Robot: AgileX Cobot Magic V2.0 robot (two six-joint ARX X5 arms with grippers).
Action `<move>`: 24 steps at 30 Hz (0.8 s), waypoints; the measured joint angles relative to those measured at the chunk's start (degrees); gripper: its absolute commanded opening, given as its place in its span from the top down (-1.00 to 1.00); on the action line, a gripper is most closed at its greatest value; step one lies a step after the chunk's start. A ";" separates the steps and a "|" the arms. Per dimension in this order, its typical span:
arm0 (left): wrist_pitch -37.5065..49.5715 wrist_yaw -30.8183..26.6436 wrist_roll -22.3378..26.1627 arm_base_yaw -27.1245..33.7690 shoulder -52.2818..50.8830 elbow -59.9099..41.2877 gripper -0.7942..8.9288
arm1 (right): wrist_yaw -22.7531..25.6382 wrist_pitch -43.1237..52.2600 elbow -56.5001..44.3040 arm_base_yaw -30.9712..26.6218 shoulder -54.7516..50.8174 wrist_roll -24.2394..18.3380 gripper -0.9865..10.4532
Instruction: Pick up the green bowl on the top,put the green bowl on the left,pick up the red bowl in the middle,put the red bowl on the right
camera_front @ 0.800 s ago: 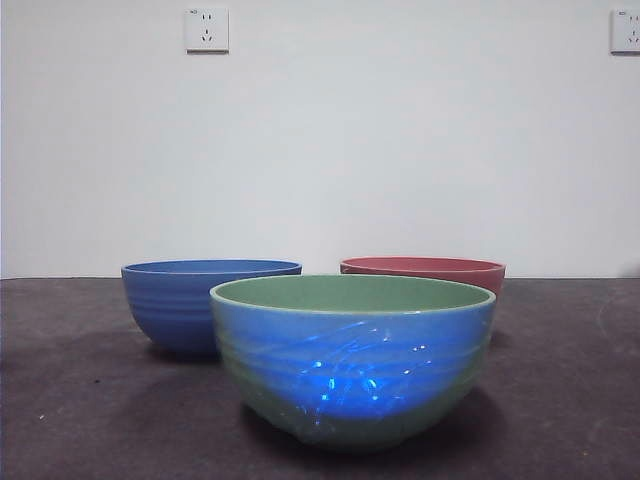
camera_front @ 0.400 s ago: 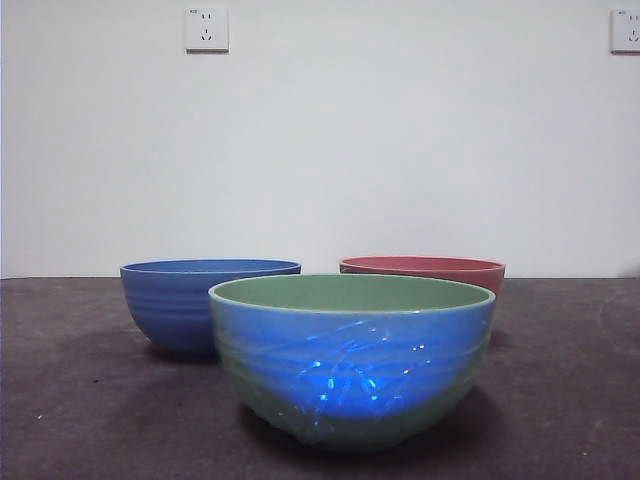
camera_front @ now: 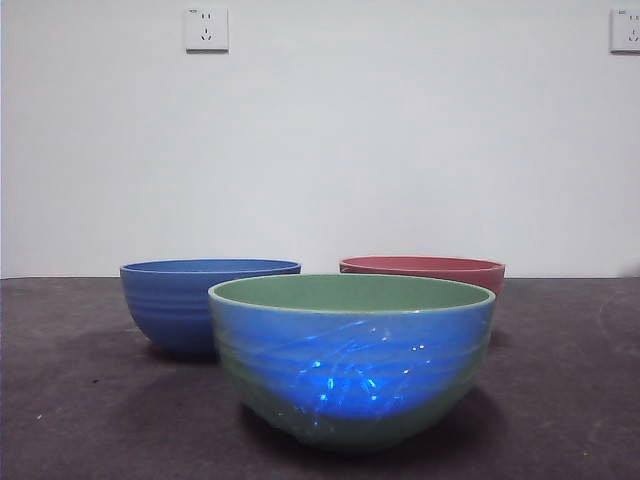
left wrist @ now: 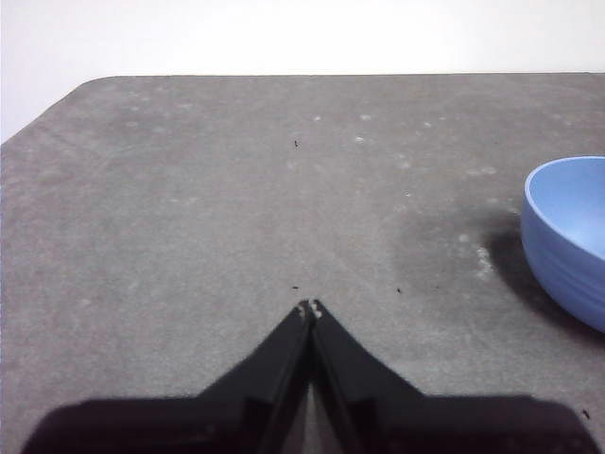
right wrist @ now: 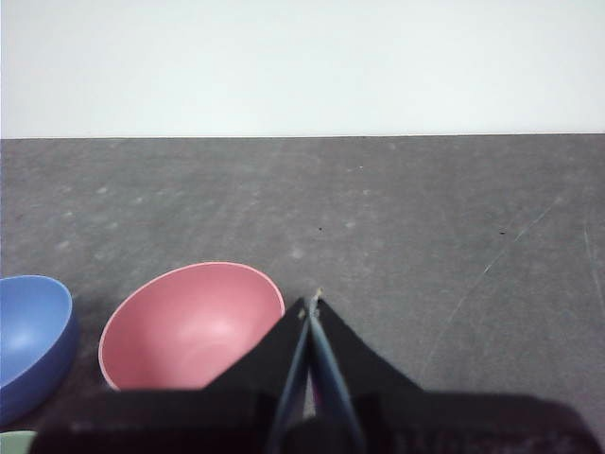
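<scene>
The green bowl (camera_front: 352,358) stands nearest in the front view, upright on the dark table, with a blue glow on its side. The red bowl (camera_front: 424,270) stands behind it to the right and also shows in the right wrist view (right wrist: 192,326). My right gripper (right wrist: 310,305) is shut and empty, well above the table and away from the red bowl. My left gripper (left wrist: 309,308) is shut and empty over bare table. Neither gripper shows in the front view.
A solid blue bowl (camera_front: 208,303) stands behind the green bowl to the left; it shows in the left wrist view (left wrist: 570,236) and the right wrist view (right wrist: 30,336). Wall sockets (camera_front: 206,29) hang on the white wall behind the table (camera_front: 560,400).
</scene>
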 measured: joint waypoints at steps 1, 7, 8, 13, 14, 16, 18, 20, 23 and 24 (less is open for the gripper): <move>0.00 0.00 0.00 -0.02 0.00 0.00 0.84 | 0.02 0.00 0.00 0.00 0.00 0.00 0.82; 0.00 0.00 0.00 0.00 0.00 0.00 0.84 | 0.00 0.00 0.00 0.00 0.00 0.00 0.82; 0.00 0.00 0.00 -0.02 0.00 0.00 0.84 | 0.00 0.00 0.00 0.00 0.00 0.00 0.82; 0.00 0.00 0.00 -0.02 0.00 0.00 0.84 | 0.00 0.00 0.00 0.00 0.00 0.00 0.82; 0.00 0.00 0.00 -0.02 0.00 0.00 0.84 | 0.00 0.00 0.00 0.00 0.00 0.00 0.82; 0.00 0.00 0.00 0.00 0.00 0.00 0.84 | 0.00 0.00 0.00 0.00 0.00 0.00 0.82; 0.00 0.00 0.00 -0.02 0.00 0.00 0.84 | 0.00 0.00 0.00 0.00 0.00 0.00 0.82; 0.00 0.00 0.00 -0.02 0.00 0.00 0.84 | 0.00 0.00 0.00 0.00 0.00 -0.02 0.82; 0.00 0.00 0.00 0.00 0.00 0.00 0.84 | 0.04 -0.68 0.00 -0.02 -0.72 -0.11 0.82; 0.00 0.00 0.00 -0.02 0.00 0.00 0.84 | 0.63 -1.70 0.00 -0.20 -1.70 -0.61 0.82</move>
